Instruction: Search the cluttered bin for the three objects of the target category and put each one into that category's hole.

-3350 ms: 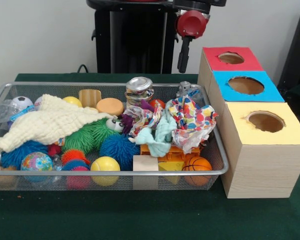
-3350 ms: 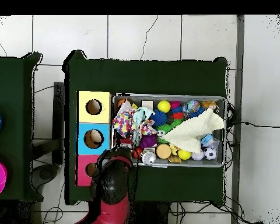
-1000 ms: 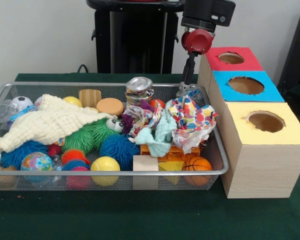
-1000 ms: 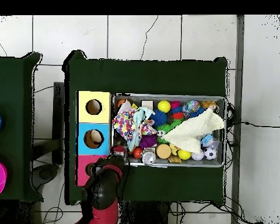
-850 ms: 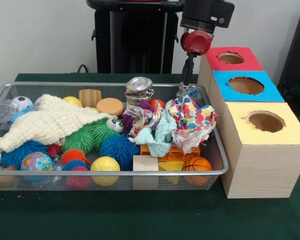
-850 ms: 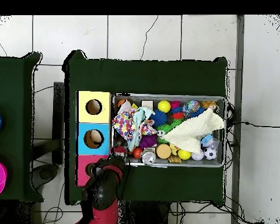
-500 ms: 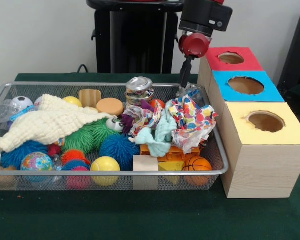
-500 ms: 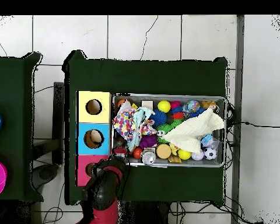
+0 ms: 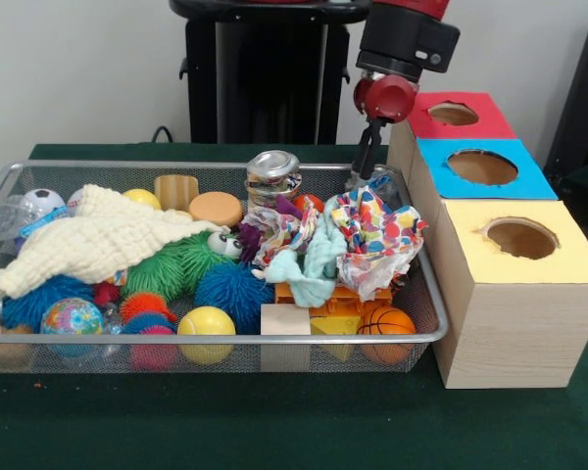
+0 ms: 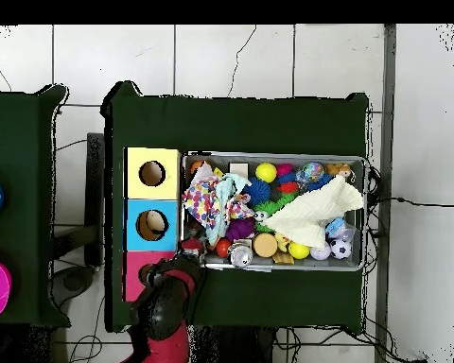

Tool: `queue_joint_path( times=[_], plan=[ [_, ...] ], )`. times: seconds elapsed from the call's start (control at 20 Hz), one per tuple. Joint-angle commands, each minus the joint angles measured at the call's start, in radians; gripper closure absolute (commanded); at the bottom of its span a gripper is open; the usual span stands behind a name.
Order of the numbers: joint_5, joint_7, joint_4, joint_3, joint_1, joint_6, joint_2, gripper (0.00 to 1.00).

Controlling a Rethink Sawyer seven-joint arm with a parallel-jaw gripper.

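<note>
A wire mesh bin (image 9: 274, 340) is crammed with toys: a cream cloth (image 9: 98, 245), patterned cloths (image 9: 377, 235), a mint cloth (image 9: 309, 264), spiky balls (image 9: 230, 292), a yellow ball (image 9: 206, 323), a small basketball (image 9: 386, 321), a tin can (image 9: 272, 176) and wooden blocks (image 9: 285, 320). Beside the bin stand three boxes, each with a hole: red (image 9: 453, 114), blue (image 9: 482, 166) and yellow (image 9: 521, 238). My gripper (image 9: 361, 166) reaches down into the bin's near left corner, right at a small grey object (image 9: 361, 178). In the overhead view the gripper (image 10: 191, 248) sits at the bin's corner next to the red box (image 10: 136, 269).
The red box's wall stands close to the left of the gripper. The tin can and an orange disc (image 9: 216, 208) lie to its right along the bin's near rim. Green cloth covers the table (image 9: 274, 421) around the bin.
The arm has come down from above the bin's near edge into the near left corner. Over the last second its wrist has shifted slightly, while the tip stays by the grey object.
</note>
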Motion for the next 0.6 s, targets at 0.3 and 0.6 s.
queue_joint_path(
  times=[0.3,0.6],
  plan=[
    [0.023,0.036,-0.185,0.178,0.019,0.017,0.072,0.0],
    [-0.083,0.042,-0.137,0.198,-0.013,0.046,0.013,0.0]
  ],
)
